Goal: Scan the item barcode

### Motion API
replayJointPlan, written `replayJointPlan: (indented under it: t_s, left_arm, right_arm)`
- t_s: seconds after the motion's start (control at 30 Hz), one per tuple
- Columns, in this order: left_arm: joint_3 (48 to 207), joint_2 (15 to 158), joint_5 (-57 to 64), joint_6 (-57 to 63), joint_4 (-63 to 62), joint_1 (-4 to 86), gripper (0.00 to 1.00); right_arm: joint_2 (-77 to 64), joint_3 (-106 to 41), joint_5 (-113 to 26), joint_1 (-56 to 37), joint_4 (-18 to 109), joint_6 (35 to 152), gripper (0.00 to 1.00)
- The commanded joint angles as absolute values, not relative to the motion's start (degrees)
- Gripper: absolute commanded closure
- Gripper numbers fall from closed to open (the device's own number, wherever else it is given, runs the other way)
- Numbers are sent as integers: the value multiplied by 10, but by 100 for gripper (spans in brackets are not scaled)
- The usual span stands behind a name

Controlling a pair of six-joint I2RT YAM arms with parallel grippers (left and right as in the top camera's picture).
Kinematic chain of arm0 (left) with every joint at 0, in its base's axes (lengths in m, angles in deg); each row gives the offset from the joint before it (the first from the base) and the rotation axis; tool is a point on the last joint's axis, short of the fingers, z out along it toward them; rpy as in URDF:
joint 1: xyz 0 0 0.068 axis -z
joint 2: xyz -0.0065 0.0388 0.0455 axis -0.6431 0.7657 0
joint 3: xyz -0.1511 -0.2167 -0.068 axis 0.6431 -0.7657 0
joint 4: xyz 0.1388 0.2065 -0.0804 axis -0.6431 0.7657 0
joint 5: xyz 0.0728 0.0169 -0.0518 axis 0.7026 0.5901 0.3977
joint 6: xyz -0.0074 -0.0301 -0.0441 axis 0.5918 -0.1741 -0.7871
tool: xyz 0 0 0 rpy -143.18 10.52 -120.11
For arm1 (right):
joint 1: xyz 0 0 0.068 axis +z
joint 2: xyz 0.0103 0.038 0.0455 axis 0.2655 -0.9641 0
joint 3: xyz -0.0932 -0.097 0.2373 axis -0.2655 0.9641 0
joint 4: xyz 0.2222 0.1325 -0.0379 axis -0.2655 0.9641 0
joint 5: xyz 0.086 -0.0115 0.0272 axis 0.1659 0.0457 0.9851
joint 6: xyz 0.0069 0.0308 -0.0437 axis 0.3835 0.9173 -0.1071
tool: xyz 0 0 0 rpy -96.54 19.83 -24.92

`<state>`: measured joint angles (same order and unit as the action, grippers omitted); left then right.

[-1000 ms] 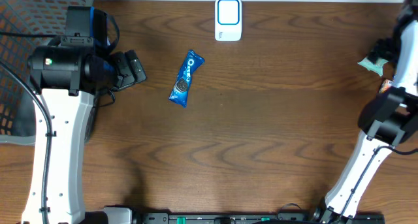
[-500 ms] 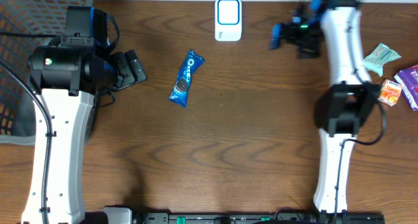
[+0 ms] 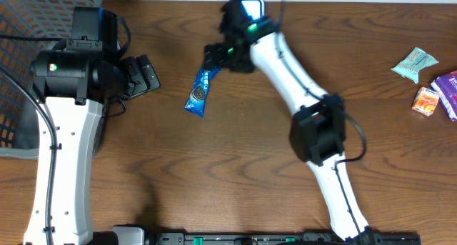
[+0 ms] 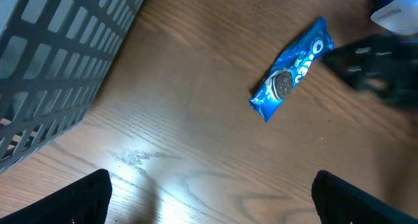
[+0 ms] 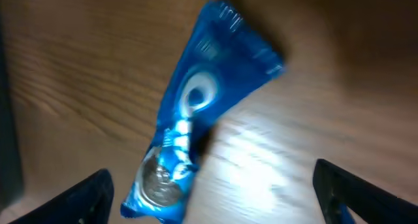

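Fingers of the right end effector [image 5: 212, 188] stand wide apart, one at each lower corner of the right wrist view, and grip nothing. Between them, lower down, the blue Oreo packet [image 5: 196, 113] lies flat on the wooden bench [image 3: 250, 166]; that view is blurred, and whether any finger touches the wrapper cannot be told. From overhead, this end effector sits over the packet's far end, and the right arm reaches across the bench, partly covering the white scanner [image 3: 251, 6] at the far edge. The packet lies slanted, between the scanner and the left arm. The left end effector [image 4: 209, 204] is also fully spread and empty, near the grey basket [image 3: 28, 31], apart from the packet. Three small snack packs [image 3: 426, 101] lie at the right edge.
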<state>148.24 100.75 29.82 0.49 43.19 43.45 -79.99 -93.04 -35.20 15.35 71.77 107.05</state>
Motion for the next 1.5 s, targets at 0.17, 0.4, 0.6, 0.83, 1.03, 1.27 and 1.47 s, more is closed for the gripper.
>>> replayJointPlan:
  t_s: [0.17,0.4,0.6,0.83,1.03,1.27,1.47]
  left_arm:
    - [1484,1010,307,8,433,432,2]
    - [1484,1010,307,8,433,432,2]
    - [1484,1010,307,8,433,432,2]
    - [1484,1010,307,8,433,432,2]
    - [1484,1010,307,8,433,432,2]
    - [1484,1010,307,8,433,432,2]
    - [1484,1010,307,8,433,432,2]
  right_arm:
    - [-798,-872,-454,205,673,1203,31]
    - [-798,-826,-457,225,632,1218,42]
    - [-798,-781,-456,225,595,1236,61]
    - [-778,-790,-420,210,635,1202,99]
    - [-714,-792,-337,163,669,1111,99]
    - [-675,-791,-52,75,706,944,99]
    - [-677,-754,164,-9,795,796,99]
